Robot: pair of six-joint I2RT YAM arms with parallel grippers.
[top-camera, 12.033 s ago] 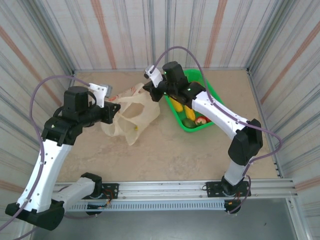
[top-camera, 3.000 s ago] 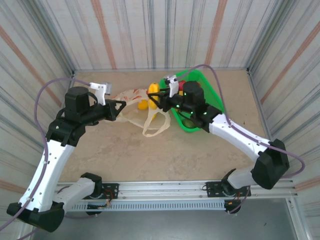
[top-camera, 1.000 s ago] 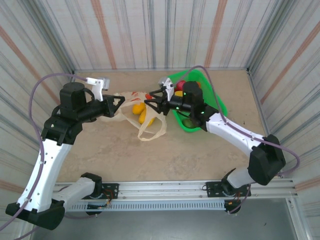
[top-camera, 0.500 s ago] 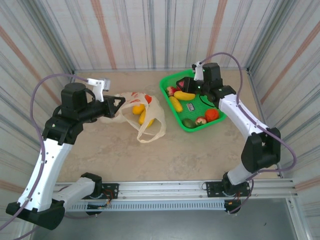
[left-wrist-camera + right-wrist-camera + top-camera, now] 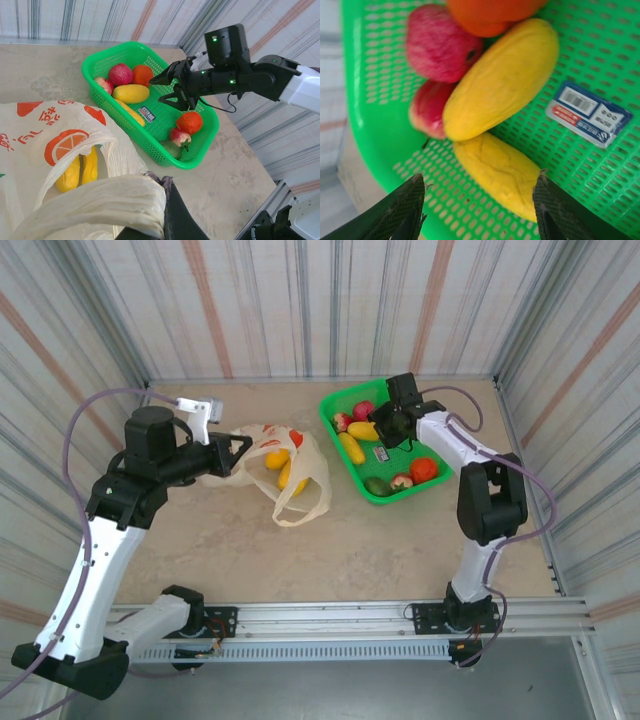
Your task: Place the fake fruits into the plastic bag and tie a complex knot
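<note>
So far only part of the load is in — two yellow fake fruits [image 5: 80,172] lie inside the plastic bag [image 5: 60,145], its mouth pinched in the left gripper [image 5: 162,200], the rest wait in the green basket [image 5: 145,142], and nothing is tied. The right wrist view has the right gripper [image 5: 480,192] spread over a yellow fruit [image 5: 505,175] — the overhead view shows one of the bag's loop handles [image 5: 300,502] hanging loose.

Green basket [image 5: 107,56]: 1. Fake fruits [image 5: 362,430] in it: 8.
- yellow, 2: mango-shaped one [image 5: 131,93], banana [image 5: 131,113]
- apples, 3: large pink-red apple [image 5: 120,75], small red apple [image 5: 103,84], small red-green apple [image 5: 180,136]
- orange round one [image 5: 143,75]: 1
- red round one [image 5: 189,122]: 1
- dark green one [image 5: 169,148]: 1

Printed label [image 5: 150,114] in basket: 1.
Plastic bag [image 5: 30,125]: 1, with 2 yellow pieces [image 5: 70,175] inside. A third red shape could be fruit or print.
</note>
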